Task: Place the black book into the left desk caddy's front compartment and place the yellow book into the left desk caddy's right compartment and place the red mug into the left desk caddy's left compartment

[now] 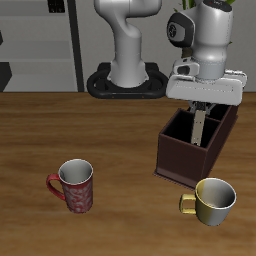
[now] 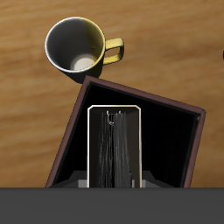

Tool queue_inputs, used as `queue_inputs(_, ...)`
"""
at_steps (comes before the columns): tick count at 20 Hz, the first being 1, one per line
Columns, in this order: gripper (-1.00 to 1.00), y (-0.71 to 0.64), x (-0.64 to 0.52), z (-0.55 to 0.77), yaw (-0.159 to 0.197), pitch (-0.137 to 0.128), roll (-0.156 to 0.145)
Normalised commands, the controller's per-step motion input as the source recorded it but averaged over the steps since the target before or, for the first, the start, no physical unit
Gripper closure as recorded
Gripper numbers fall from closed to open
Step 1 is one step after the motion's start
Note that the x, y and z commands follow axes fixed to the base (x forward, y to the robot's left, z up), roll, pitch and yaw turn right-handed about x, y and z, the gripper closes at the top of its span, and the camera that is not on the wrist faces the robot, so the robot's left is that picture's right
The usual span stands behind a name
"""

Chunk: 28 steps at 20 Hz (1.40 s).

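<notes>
I have the gripper closed on the black book, holding it upright inside the caddy. The red mug stands well apart, near the tabletop's front edge; the yellow mug sits just before the caddy.

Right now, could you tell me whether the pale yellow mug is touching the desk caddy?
I can't tell. The exterior view shows no bare table between the pale yellow mug and the desk caddy; the wrist view shows none either.

The black book is held upright inside the left desk caddy. A second mug is set just before the caddy, the red mug well apart.
</notes>
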Motion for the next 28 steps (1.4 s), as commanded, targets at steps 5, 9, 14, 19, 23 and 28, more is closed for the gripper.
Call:
queue_inputs(5,1.00,-0.03,0.02,-0.40,0.027,0.051,0.010)
queue_inputs(9,1.00,-0.06,0.04,-0.31,0.019,0.056,-0.007)
queue_inputs(14,1.00,-0.12,0.05,-0.18,0.011,0.033,-0.011)
queue_inputs(19,-1.00,-0.13,-0.08,0.15,-0.011,-0.017,-0.013)
queue_inputs(23,-1.00,-0.06,-0.06,0.19,-0.005,-0.021,0.006)
queue_inputs(28,-1.00,-0.05,-0.03,0.11,0.032,-0.019,-0.003)
